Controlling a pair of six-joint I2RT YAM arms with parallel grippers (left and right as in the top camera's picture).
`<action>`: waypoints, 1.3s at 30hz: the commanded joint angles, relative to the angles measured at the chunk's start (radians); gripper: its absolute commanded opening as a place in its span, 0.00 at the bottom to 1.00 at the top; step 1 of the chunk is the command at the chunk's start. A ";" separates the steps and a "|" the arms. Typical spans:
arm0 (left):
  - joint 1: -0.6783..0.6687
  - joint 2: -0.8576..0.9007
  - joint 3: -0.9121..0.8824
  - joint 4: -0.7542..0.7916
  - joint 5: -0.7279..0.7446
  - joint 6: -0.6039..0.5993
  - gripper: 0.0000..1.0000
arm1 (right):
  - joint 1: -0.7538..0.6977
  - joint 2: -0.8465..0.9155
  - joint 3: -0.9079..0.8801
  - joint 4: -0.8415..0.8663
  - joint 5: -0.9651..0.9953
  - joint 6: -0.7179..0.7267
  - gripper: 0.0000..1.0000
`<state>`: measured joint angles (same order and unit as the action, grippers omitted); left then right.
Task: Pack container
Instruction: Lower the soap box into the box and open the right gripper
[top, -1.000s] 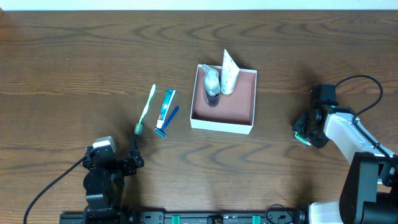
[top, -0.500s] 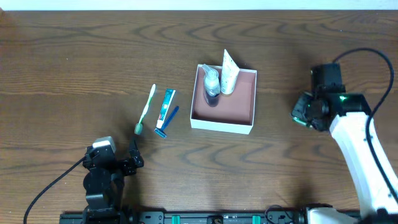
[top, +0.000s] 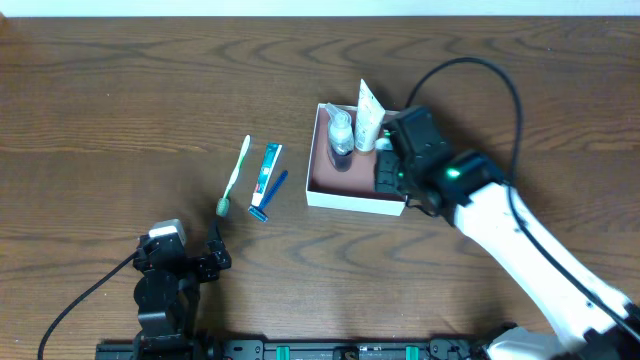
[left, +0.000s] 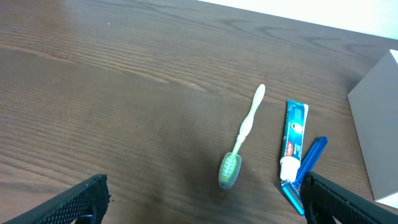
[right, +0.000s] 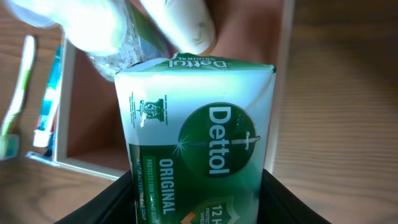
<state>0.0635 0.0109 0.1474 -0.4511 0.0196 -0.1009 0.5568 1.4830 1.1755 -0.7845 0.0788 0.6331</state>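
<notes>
The container (top: 330, 194) is a white-walled square box with a pinkish-brown floor at the table's middle. A clear bottle (top: 341, 132) and a white tube (top: 368, 118) stand in its far part. My right gripper (top: 388, 168) is over the container's right side, shut on a green Dettol soap pack (right: 199, 137). The container's floor (right: 239, 68) shows behind the pack. A green toothbrush (top: 234, 175), a toothpaste tube (top: 267, 170) and a blue razor (top: 268, 196) lie left of the container. My left gripper (left: 202, 208) is open and empty, near the toothbrush (left: 242, 138).
The left arm's base (top: 165, 275) sits at the front left. The right arm (top: 520, 250) reaches across from the front right, with a black cable looping over it. The container's white wall (left: 376, 137) shows at the right edge of the left wrist view.
My right arm has swung from the table's right side leftward over the container, carrying the soap pack. The left arm has not moved.
</notes>
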 joint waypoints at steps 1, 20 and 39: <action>-0.004 -0.007 -0.018 -0.002 -0.001 -0.002 0.98 | 0.017 0.092 0.003 0.034 0.019 0.074 0.43; -0.004 -0.007 -0.018 -0.002 -0.001 -0.002 0.98 | 0.011 0.217 0.003 0.087 0.090 0.097 0.79; -0.004 -0.007 -0.018 -0.002 -0.001 -0.002 0.98 | -0.445 -0.245 0.024 -0.153 0.073 -0.100 0.99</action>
<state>0.0635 0.0109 0.1474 -0.4511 0.0196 -0.1009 0.2001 1.2793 1.1835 -0.9169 0.1528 0.6003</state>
